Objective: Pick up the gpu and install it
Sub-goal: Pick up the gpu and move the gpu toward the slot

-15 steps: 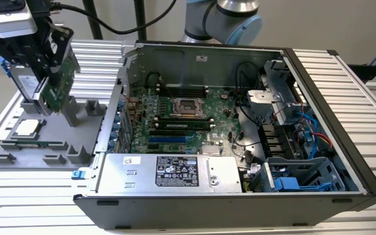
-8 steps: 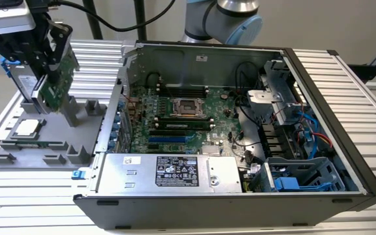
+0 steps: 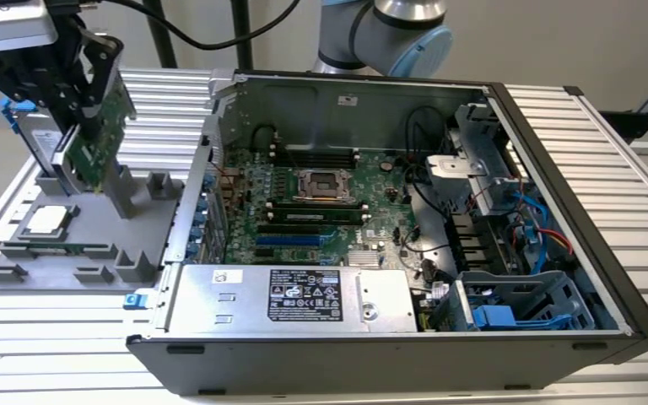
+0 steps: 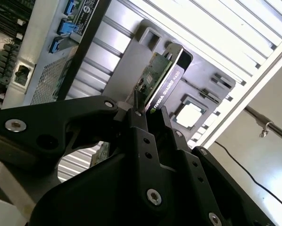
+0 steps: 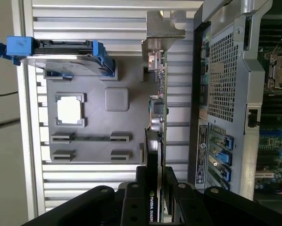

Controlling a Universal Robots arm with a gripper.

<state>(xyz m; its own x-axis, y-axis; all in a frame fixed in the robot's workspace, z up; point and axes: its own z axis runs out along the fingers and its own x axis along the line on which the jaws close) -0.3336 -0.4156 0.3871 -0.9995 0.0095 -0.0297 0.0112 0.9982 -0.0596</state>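
Gripper (image 4: 149, 108) clenched on top edge of gpu (image 3: 99, 135). Card upright, on edge, over the far end of the grey tray (image 3: 94, 228), probably so the connector edge faces down. Open case (image 3: 358, 363) sits just beside tray.

First wrist view looks down the card: hard drive (image 5: 61, 56) and processor (image 5: 69, 109) on tray. Exterior view gives card height; whether its lower edge clears the tray's stand, can't tell
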